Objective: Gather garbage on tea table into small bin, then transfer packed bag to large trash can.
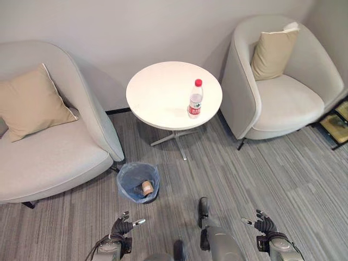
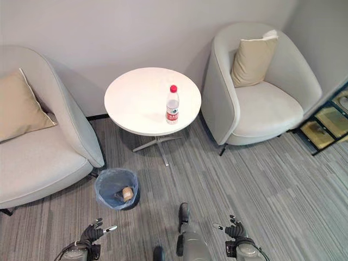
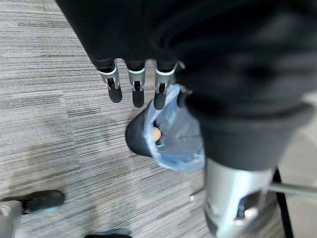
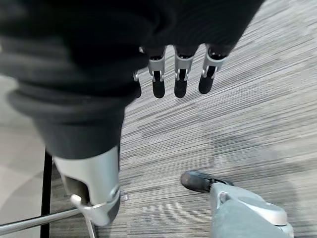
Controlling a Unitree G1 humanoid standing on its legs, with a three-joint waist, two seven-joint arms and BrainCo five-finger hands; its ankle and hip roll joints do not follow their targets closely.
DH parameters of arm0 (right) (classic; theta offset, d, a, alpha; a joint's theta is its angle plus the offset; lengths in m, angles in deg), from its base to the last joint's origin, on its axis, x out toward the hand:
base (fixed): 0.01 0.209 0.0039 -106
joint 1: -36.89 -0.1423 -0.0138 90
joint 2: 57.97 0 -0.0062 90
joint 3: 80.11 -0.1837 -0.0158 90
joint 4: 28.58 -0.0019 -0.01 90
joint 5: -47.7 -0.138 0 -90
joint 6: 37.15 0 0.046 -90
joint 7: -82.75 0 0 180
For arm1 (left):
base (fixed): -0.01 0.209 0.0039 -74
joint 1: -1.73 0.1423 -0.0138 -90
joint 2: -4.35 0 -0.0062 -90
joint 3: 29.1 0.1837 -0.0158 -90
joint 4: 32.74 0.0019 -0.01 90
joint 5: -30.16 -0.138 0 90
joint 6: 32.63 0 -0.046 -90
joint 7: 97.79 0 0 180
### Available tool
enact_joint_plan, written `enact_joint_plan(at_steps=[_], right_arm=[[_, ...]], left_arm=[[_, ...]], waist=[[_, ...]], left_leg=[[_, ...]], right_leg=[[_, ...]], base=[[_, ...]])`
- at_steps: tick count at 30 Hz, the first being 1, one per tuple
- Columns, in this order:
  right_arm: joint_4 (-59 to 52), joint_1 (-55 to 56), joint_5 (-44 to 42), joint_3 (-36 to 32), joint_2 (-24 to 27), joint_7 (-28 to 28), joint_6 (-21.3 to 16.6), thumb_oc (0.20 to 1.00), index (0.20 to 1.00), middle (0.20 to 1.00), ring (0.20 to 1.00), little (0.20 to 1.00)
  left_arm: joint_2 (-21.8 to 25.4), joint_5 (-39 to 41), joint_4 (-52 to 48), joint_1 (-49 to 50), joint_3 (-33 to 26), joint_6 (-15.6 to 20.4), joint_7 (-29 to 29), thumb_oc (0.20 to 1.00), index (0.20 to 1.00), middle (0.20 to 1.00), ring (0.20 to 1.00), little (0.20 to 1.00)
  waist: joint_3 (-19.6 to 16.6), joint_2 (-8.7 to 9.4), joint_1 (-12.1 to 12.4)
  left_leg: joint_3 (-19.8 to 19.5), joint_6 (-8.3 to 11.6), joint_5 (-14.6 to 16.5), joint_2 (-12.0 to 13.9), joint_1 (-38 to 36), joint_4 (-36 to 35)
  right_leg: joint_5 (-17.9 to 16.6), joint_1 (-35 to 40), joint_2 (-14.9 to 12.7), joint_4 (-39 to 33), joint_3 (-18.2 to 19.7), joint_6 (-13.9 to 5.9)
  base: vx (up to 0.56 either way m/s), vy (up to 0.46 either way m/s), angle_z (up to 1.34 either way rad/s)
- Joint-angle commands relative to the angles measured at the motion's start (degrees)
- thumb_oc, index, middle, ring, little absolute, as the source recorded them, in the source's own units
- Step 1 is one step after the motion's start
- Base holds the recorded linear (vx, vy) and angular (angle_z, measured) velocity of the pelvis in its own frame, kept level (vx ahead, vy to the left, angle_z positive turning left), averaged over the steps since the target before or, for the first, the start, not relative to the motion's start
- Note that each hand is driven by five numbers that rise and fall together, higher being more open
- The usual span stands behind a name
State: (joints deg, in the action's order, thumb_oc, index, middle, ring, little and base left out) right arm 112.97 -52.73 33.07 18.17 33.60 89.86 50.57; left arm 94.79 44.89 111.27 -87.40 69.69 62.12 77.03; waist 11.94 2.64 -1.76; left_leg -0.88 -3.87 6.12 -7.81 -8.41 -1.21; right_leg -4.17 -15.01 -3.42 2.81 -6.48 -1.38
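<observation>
A clear plastic bottle point(image 1: 195, 99) with a red cap stands upright on the round white tea table point(image 1: 157, 92), near its right edge. On the carpet in front of the table's left side sits a small dark bin point(image 1: 138, 182) lined with a blue bag; a small tan piece of rubbish point(image 1: 147, 188) lies inside it. My left hand point(image 1: 123, 225) hangs low at the bottom left, fingers straight and empty, a little short of the bin point(image 3: 163, 136). My right hand point(image 1: 263, 224) hangs at the bottom right, open too, over bare carpet.
A grey armchair point(image 1: 49, 147) with a beige cushion stands left of the table, close beside the bin. A second grey armchair point(image 1: 283, 92) with a cushion stands at the right. A low dark rack point(image 1: 337, 122) sits at the far right edge.
</observation>
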Motion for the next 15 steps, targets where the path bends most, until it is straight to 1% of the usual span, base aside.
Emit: enact_joint_plan(at_steps=[1, 3, 4, 5, 7, 8, 9, 11, 12, 13, 14, 15], right_arm=[[-1.90, -2.77, -0.78, -0.50, 2.87, 0.42, -2.81, 1.000, 1.000, 1.000, 1.000, 1.000], [-2.42, -2.66, -1.27, -0.70, 3.33, 0.40, -3.07, 1.000, 1.000, 1.000, 1.000, 1.000], [-2.42, -2.66, -1.27, -0.70, 3.33, 0.40, -3.07, 1.000, 1.000, 1.000, 1.000, 1.000], [-2.19, -2.60, -1.81, -0.91, 3.48, 0.51, -3.07, 1.000, 1.000, 1.000, 1.000, 1.000], [-1.82, -2.22, -3.17, -1.48, 3.67, 0.63, -3.04, 1.000, 1.000, 1.000, 1.000, 1.000], [-1.44, -2.23, -3.68, -1.58, 3.74, 0.70, -2.95, 1.000, 1.000, 1.000, 1.000, 1.000], [-0.71, -2.38, -3.95, -1.60, 3.73, 0.70, -2.94, 1.000, 1.000, 1.000, 1.000, 1.000], [0.37, -2.58, -4.20, -1.69, 3.84, 0.77, -2.90, 1.000, 1.000, 1.000, 1.000, 1.000], [0.76, -2.64, -4.35, -1.75, 3.90, 0.71, -2.83, 1.000, 1.000, 1.000, 1.000, 1.000], [0.76, -2.64, -4.35, -1.75, 3.90, 0.71, -2.83, 1.000, 1.000, 1.000, 1.000, 1.000], [0.88, -2.78, -4.55, -1.71, 3.85, 0.89, -2.82, 1.000, 1.000, 1.000, 1.000, 1.000], [0.88, -2.81, -4.60, -1.57, 3.70, 1.02, -2.81, 1.000, 1.000, 1.000, 1.000, 1.000]], left_arm=[[1.34, -0.20, -3.71, 0.12, -0.44, 1.86, -0.62, 1.000, 1.000, 1.000, 1.000, 1.000], [1.00, 0.02, -4.02, 0.27, -0.12, 1.64, -0.34, 1.000, 1.000, 1.000, 1.000, 1.000], [0.99, 0.02, -4.03, 0.26, -0.11, 1.64, -0.35, 1.000, 1.000, 1.000, 1.000, 1.000], [0.85, 0.15, -4.05, -0.08, 0.16, 1.46, -0.32, 1.000, 1.000, 1.000, 1.000, 1.000], [0.92, 0.33, -4.13, -0.90, 0.75, 1.25, -0.20, 1.000, 1.000, 1.000, 1.000, 1.000], [0.82, 0.35, -3.83, -1.39, 1.21, 1.22, -0.16, 1.000, 1.000, 1.000, 1.000, 1.000], [0.73, 0.11, -3.48, -1.91, 1.63, 1.09, -0.06, 1.000, 1.000, 1.000, 1.000, 1.000], [0.49, -0.46, -2.83, -2.89, 2.60, 0.98, 0.14, 1.000, 1.000, 1.000, 1.000, 1.000], [0.49, -0.70, -2.75, -3.12, 2.96, 0.97, 0.15, 1.000, 1.000, 1.000, 1.000, 1.000], [0.49, -0.70, -2.75, -3.12, 2.96, 0.97, 0.15, 1.000, 1.000, 1.000, 1.000, 1.000], [0.55, -1.19, -2.64, -3.18, 3.25, 0.88, 0.22, 1.000, 1.000, 1.000, 1.000, 1.000], [0.58, -1.12, -2.47, -3.21, 3.30, 0.90, 0.16, 1.000, 1.000, 1.000, 1.000, 1.000]], waist=[[-1.08, -0.42, -0.99], [-1.04, -0.82, -1.20], [-1.04, -0.85, -1.25], [-0.81, -0.91, -1.27], [-0.21, -0.68, -1.42], [-0.01, -0.60, -1.45], [0.10, -0.43, -1.29], [0.07, 0.03, -1.24], [0.09, 0.16, -1.18], [0.10, 0.16, -1.19], [0.48, 0.29, -0.62], [0.68, 0.40, -0.33]], left_leg=[[1.54, 6.83, 5.22, 8.24, 2.49, 9.58], [1.61, 8.13, 2.81, 9.77, 3.73, 13.14], [1.55, 8.16, 2.86, 9.80, 3.80, 13.26], [1.74, 8.89, 0.34, 10.76, 5.32, 17.21], [2.45, 9.04, -2.40, 12.17, 7.91, 21.56], [3.04, 8.77, -2.29, 12.37, 8.67, 21.56], [3.36, 8.37, -1.46, 12.04, 9.45, 20.76], [4.11, 7.56, 1.16, 10.56, 11.52, 18.72], [4.85, 7.42, 1.30, 10.05, 13.13, 17.26], [4.84, 7.42, 1.30, 10.05, 13.13, 17.26], [6.08, 7.62, -0.67, 9.38, 16.61, 14.76], [6.64, 7.91, -2.34, 9.42, 18.39, 13.92]], right_leg=[[5.47, 6.76, 0.18, 1.02, -0.86, -3.00], [6.83, 8.35, 0.94, 1.03, -1.41, -2.06], [6.84, 8.36, 0.95, 1.02, -1.47, -2.04], [8.00, 9.64, 1.63, 1.04, -1.42, -1.02], [9.73, 11.60, 2.29, 0.88, -1.46, 0.24], [10.18, 12.34, 2.17, 0.56, -1.59, 0.38], [10.54, 13.07, 2.04, 0.10, -1.82, 0.36], [11.19, 14.04, 1.42, -0.65, -2.34, 0.06], [11.59, 14.61, 1.25, -1.14, -2.69, -0.10], [11.59, 14.62, 1.25, -1.14, -2.69, -0.10], [12.19, 16.06, 1.36, -1.90, -2.76, -0.28], [12.46, 16.83, 1.56, -2.19, -2.63, -0.27]], base=[[0.22, -0.193, 0.73], [0.17, -0.166, 0.57], [0.17, -0.178, 0.22], [0.18, -0.172, -0.01], [0.24, -0.203, 0.00], [0.19, -0.123, 0.18], [0.15, -0.058, 0.18], [0.16, -0.022, 0.22], [0.12, 0.004, 0.26], [0.17, 0.025, 0.39], [0.16, 0.028, 0.38], [0.22, 0.043, 0.36]])
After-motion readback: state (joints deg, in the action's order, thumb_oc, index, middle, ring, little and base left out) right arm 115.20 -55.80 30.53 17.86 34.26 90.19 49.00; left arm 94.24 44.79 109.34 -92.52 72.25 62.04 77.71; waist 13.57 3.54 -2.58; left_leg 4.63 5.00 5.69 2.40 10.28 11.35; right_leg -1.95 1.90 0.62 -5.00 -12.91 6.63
